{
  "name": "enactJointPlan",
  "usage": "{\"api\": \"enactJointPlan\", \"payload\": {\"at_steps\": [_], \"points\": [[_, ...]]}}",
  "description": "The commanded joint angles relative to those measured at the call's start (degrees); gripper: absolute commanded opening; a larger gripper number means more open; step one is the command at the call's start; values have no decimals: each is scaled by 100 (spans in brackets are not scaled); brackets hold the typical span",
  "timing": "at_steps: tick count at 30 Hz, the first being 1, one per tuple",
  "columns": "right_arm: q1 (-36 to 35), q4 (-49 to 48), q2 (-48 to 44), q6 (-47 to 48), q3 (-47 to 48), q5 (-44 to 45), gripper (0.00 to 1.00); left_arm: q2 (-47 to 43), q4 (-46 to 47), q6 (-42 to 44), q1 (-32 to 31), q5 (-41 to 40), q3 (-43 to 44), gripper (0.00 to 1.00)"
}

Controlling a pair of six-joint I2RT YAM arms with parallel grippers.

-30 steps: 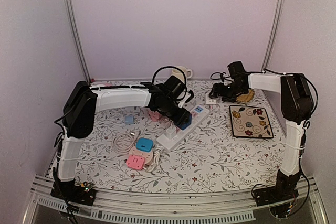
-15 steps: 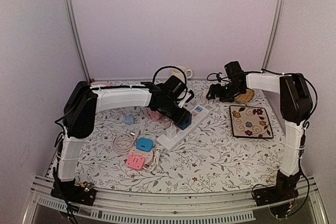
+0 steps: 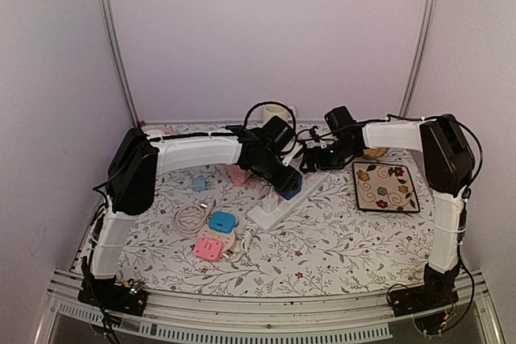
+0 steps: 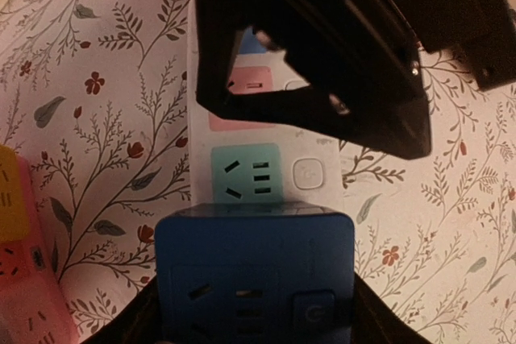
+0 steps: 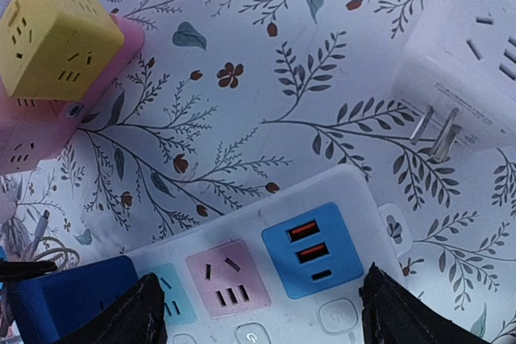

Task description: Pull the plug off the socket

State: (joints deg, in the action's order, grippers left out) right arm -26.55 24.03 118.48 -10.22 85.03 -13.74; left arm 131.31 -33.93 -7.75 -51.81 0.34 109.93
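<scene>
A blue cube plug stands near the middle of the white power strip, the socket. My left gripper is shut on the cube, one dark finger on each side. In the top view the cube shows just below the left gripper. My right gripper hangs open over the strip's far end, its fingers astride the pink and blue outlets and holding nothing. From above, the right gripper is close beside the left one.
A white adapter with bare prongs lies just beyond the strip. A yellow cube sits on a pink block. Front left are pink and blue sockets and a coiled cable. A floral mat lies to the right.
The right arm swung left from the back right corner to the strip's far end, with its jaws a little wider. The left gripper kept its hold on the blue cube.
</scene>
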Motion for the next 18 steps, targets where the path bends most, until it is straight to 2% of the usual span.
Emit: {"api": "enactJointPlan", "payload": {"at_steps": [1,7,18], "points": [[44,23,-84,61,-252,205,87,405,-178,-50,-185,267,251,45],[42,27,-195,64,-479,510,87,625,-324,-26,-198,184,659,45],[49,303,-150,21,-480,1347,87,661,-368,-16,-189,13,759,45]]}}
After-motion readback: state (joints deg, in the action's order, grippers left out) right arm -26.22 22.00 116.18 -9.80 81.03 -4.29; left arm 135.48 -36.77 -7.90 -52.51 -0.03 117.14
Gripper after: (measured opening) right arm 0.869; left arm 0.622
